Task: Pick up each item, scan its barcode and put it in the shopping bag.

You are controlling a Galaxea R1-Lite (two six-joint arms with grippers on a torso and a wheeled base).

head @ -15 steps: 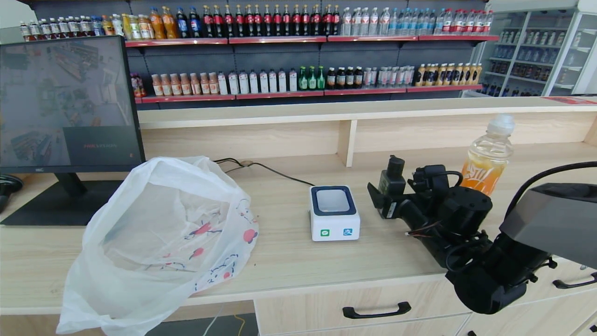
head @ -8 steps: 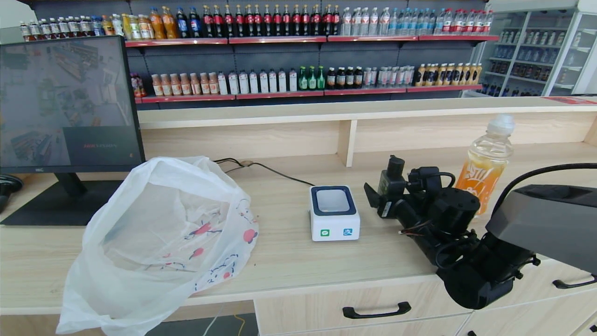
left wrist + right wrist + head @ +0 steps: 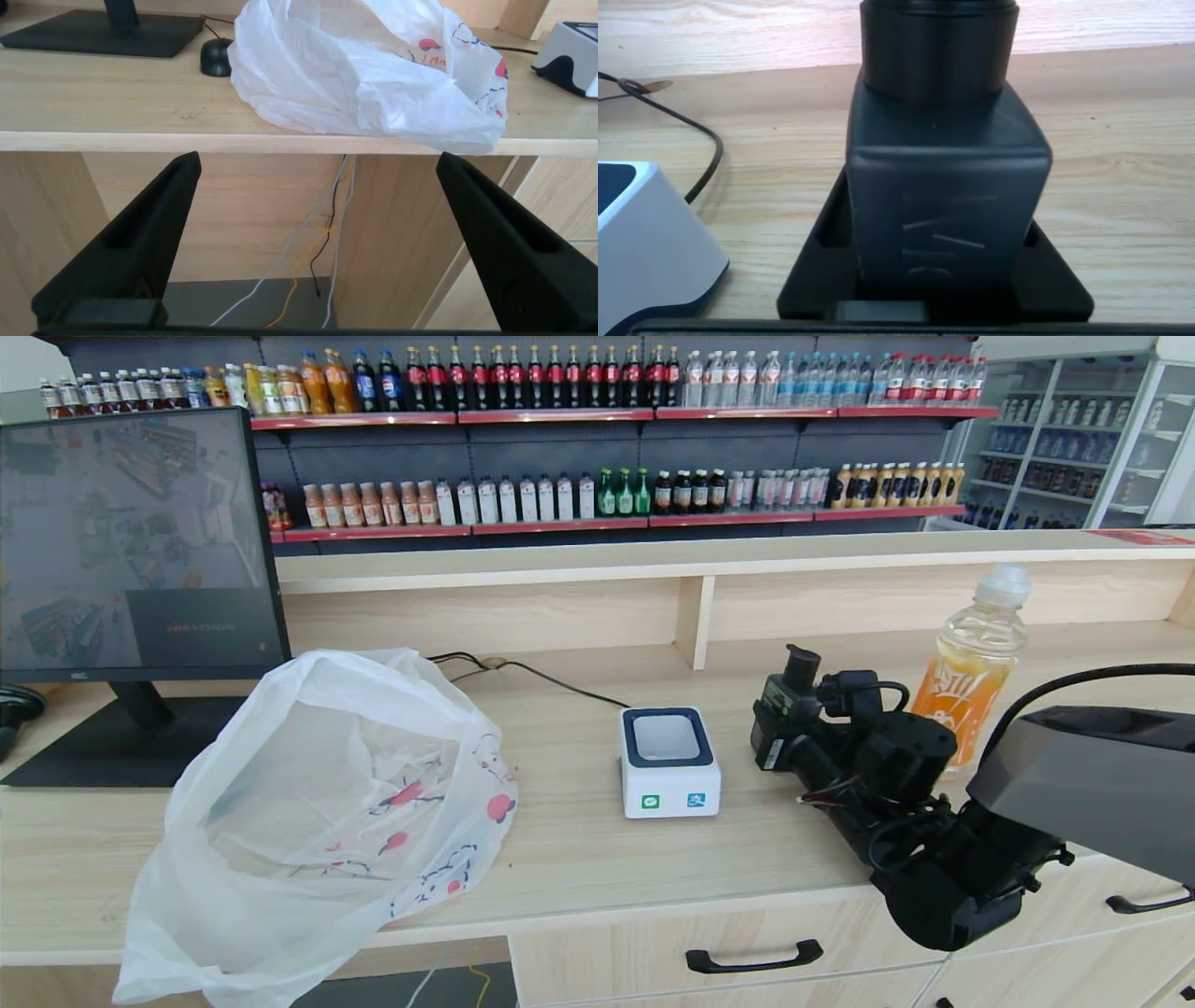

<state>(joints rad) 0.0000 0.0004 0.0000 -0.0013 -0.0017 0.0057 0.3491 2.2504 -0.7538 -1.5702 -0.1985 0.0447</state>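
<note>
My right gripper (image 3: 780, 733) is shut on a dark square bottle (image 3: 786, 705) with a round black cap, standing on the counter to the right of the white barcode scanner (image 3: 668, 761). In the right wrist view the dark bottle (image 3: 945, 201) sits between the fingers of that gripper (image 3: 938, 266), with the scanner (image 3: 640, 247) off to one side. A white plastic shopping bag (image 3: 327, 803) lies open on the counter's left. An orange drink bottle (image 3: 971, 663) stands behind the right arm. My left gripper (image 3: 318, 168) hangs open in front of the counter edge, facing the bag (image 3: 364, 65).
A monitor (image 3: 131, 541) stands at the back left, with a black mouse (image 3: 215, 58) beside the bag. A black cable (image 3: 532, 677) runs from the scanner to the raised wooden ledge (image 3: 695, 616) behind. Drawer handles (image 3: 752, 957) sit under the counter. Shelves of drinks line the back wall.
The right arm has drawn slightly left and its wrist has rolled, turning the dark bottle so the gripper finger no longer juts toward the scanner. Bag, scanner and orange bottle have stayed put.
</note>
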